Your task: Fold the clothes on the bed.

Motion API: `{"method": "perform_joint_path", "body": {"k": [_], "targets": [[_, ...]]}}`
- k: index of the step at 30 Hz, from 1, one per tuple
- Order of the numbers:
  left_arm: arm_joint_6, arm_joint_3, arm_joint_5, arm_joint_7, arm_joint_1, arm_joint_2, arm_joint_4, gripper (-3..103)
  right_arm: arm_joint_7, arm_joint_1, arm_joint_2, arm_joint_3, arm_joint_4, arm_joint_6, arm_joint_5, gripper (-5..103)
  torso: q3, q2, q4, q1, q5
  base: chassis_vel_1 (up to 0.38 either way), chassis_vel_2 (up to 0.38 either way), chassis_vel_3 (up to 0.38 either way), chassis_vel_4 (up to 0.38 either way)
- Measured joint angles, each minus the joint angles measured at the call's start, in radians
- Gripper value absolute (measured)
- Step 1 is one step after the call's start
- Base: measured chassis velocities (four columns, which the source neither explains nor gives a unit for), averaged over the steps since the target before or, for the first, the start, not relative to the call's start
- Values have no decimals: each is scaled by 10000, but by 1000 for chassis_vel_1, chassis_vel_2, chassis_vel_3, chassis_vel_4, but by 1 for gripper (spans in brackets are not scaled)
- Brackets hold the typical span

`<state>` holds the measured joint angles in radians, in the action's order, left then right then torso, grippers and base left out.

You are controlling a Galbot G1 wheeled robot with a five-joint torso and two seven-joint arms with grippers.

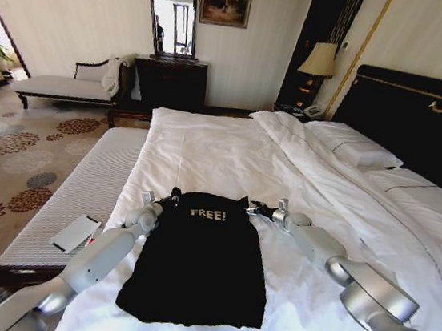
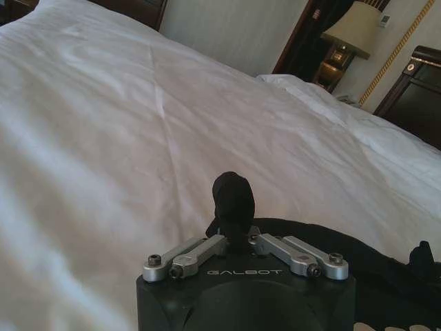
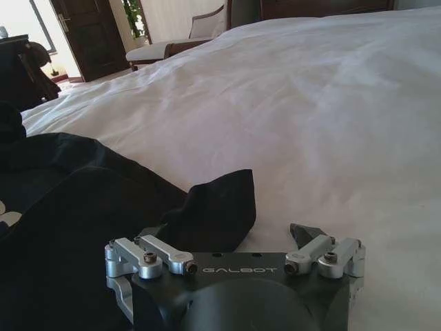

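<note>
Pinching T-shirt [image 1: 197,263] top corner on bed [image 1: 230,154]: left gripper [image 2: 234,231] | right gripper [image 3: 238,238] spread wide beside other corner

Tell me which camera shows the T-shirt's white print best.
The head view: the "FREE!" print reads whole on the black T-shirt, between both hands. The left wrist view catches only a pale sliver of it at the frame's edge; the right wrist view likewise.

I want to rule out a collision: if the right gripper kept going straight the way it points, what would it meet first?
Probably the T-shirt's raised top corner: it lies right at the right gripper's open fingers, though depth is unclear.
</note>
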<state>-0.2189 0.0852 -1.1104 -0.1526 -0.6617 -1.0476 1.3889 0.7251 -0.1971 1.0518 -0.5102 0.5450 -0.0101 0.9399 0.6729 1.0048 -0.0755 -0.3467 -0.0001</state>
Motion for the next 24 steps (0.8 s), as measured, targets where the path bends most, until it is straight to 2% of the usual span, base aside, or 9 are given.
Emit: {"method": "perform_joint_path", "body": {"k": [4,6,7,10,12,17,21,22,24], "targets": [[0,1,2,-1,2,0,6,2,102,103,159,-132,-88,56,6,98,0,0,2,0,1,0,0,0,0],[1,-7,2,-6,-6,4,17,2,229,151,271,-200,-166,65,3,90,0,0,2,0,1,0,0,0,0],[1,-7,2,-6,-6,4,17,2,229,151,271,-200,-166,65,3,90,0,0,2,0,1,0,0,0,0],[2,-51,2,-12,-40,14,44,2,341,164,359,-241,-215,66,-3,79,1,0,2,0,0,0,0,0,0],[3,-70,8,-13,-58,33,52,2,372,164,363,-245,-208,66,-3,68,0,0,2,1,0,0,0,0,0],[8,-88,17,-12,-62,33,55,2,384,164,359,-246,-179,58,8,57,0,0,2,0,1,0,0,0,0],[10,-81,39,-39,-48,4,84,2,371,165,288,-242,-82,51,65,36,1,0,2,0,1,0,0,0,0],[10,-81,39,-39,-48,4,84,2,371,165,288,-242,-82,51,65,36,1,0,2,0,1,0,0,0,0],[11,-72,45,-55,-43,-6,99,2,358,165,258,-240,-48,39,134,25,0,0,2,0,2,0,0,0,0]]}}
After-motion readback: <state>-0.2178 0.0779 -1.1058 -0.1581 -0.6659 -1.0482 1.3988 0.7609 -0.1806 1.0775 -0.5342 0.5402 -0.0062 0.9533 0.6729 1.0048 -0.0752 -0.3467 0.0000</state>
